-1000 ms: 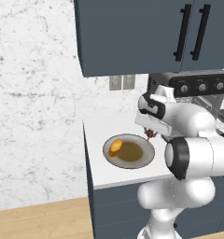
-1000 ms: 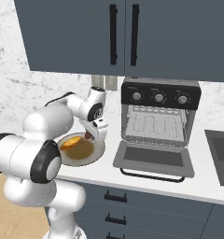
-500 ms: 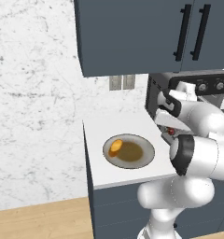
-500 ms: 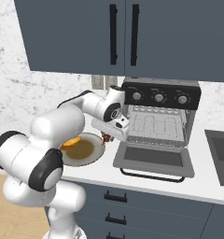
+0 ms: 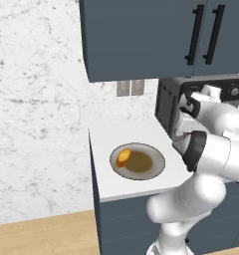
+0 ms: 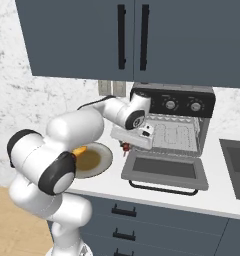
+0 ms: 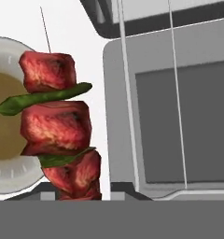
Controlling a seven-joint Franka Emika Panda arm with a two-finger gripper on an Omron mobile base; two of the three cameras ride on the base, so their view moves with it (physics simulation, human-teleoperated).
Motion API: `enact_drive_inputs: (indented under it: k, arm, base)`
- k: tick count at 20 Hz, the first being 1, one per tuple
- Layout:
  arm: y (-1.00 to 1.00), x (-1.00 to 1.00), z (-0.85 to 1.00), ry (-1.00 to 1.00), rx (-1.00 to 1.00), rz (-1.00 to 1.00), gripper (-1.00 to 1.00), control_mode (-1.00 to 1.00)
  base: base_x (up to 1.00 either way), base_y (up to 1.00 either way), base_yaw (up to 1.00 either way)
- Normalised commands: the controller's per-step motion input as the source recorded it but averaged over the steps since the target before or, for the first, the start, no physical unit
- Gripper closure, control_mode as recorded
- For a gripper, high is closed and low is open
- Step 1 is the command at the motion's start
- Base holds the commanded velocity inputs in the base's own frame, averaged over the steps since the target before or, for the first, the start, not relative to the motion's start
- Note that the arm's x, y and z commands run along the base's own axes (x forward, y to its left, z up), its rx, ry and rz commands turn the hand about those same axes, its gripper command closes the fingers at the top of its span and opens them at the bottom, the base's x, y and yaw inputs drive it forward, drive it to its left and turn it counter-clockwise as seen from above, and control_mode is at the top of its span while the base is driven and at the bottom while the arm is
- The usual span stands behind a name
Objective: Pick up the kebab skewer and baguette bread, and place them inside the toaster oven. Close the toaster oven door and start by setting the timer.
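- Carrying the kebab skewer (image 7: 58, 126), the gripper (image 6: 126, 145) is clenched on its lower end, just in front of the toaster oven (image 6: 174, 125), above the left edge of the lowered toaster oven door (image 6: 164, 170).
- The skewer looks light: a thin stiff stick, soft glossy red chunks and green strips; best gripped on the chunks.
- The baguette bread (image 5: 123, 157), a stubby golden crusty oval, lies on the round grey plate (image 5: 156, 168) left of the oven.

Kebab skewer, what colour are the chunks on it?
Dark red chunks on the kebab skewer, green strips between; clearest in the hand view.
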Motion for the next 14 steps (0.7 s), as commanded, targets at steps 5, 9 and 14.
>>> enact_drive_inputs:
  k: [5,9,14]
  arm:
    - [-0.61,0.12,0.07,-0.05,0.0,0.06,1.0,-1.0]
    - [-0.11,-0.57,0.32,-0.04,0.0,0.0,1.0,-1.0]
    - [-0.28,-0.31,0.52,-0.07,0.0,0.0,1.0,-1.0]
  base:
    - [0.0,0.0,0.0]
    - [0.0,0.0,0.0]
    - [0.0,0.0,0.0]
